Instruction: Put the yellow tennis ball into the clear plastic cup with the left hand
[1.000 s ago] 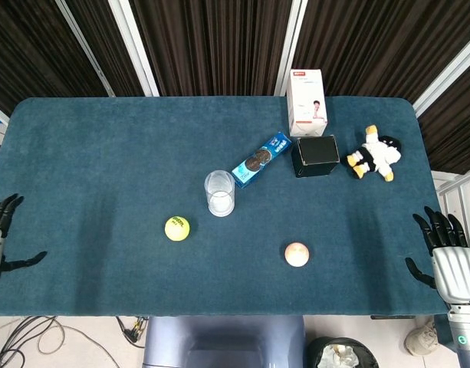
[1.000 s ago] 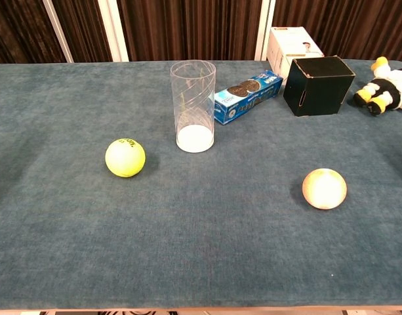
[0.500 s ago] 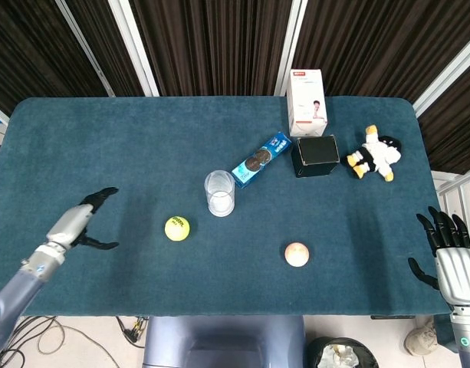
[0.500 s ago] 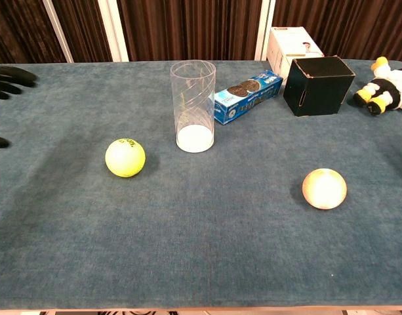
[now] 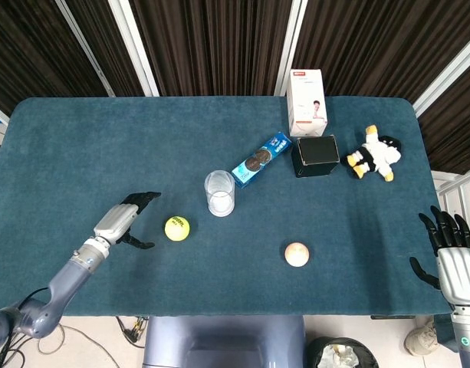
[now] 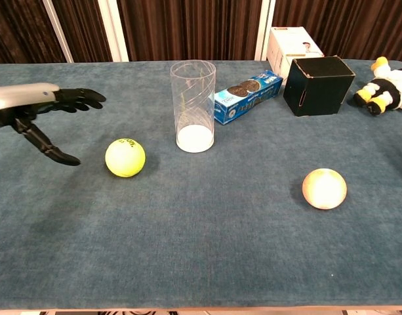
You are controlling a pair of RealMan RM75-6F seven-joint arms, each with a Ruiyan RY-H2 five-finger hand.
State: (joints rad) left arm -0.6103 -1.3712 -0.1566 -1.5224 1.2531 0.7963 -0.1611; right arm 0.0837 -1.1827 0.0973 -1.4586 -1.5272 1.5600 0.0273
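The yellow tennis ball (image 5: 177, 228) (image 6: 125, 157) lies on the blue table, left of and nearer than the clear plastic cup (image 5: 219, 193) (image 6: 193, 106), which stands upright with nothing in it. My left hand (image 5: 126, 221) (image 6: 40, 117) hovers just left of the ball, fingers spread apart, thumb low, holding nothing and a short gap away from the ball. My right hand (image 5: 453, 264) rests open off the table's right front corner, seen only in the head view.
A blue cookie pack (image 5: 261, 159) lies just behind the cup on the right. A black box (image 5: 315, 155), a white carton (image 5: 307, 102) and a plush penguin (image 5: 375, 152) stand at the back right. A peach-coloured ball (image 5: 297, 254) sits front right.
My left hand has swept in from the table's left edge to just beside the tennis ball, still spread. The right hand has barely shifted. Ball and cup have not moved.
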